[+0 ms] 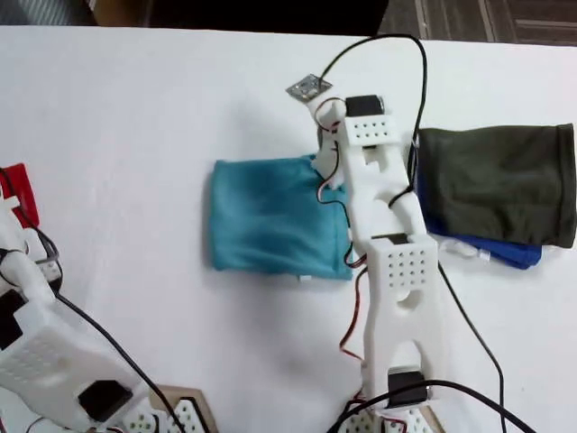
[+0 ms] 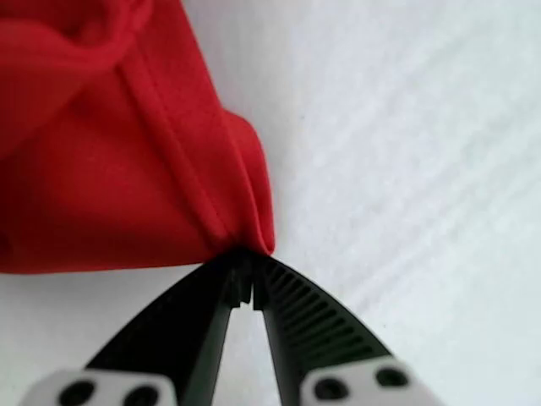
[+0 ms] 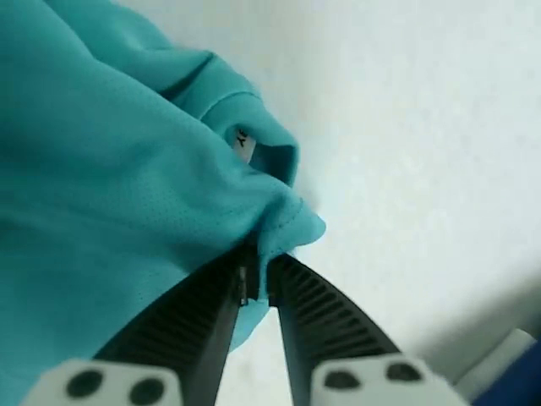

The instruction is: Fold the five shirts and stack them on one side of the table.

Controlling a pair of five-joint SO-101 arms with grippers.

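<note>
1. The table (image 1: 126,126) carries all the cloth. We count four shirts in view, so we judge the task about half done.
2. The teal shirt (image 1: 270,225) lies folded at mid-table. The right gripper (image 3: 256,269) is clamped on one of its corners.
3. The green shirt (image 1: 496,180) lies on the blue shirt (image 1: 509,254), stacked on the right arm's side.
4. The red shirt (image 2: 101,152) sits bunched at the table's left edge, with one corner nipped tight in the left gripper (image 2: 245,275).
5. Hazard: lifting the teal shirt by a single corner may let the fold fall open.
6. Hazard: both holds take little cloth, so a quick pull may slip them free.
7. Hazard: dragging the teal shirt across may push the stack askew.
</note>
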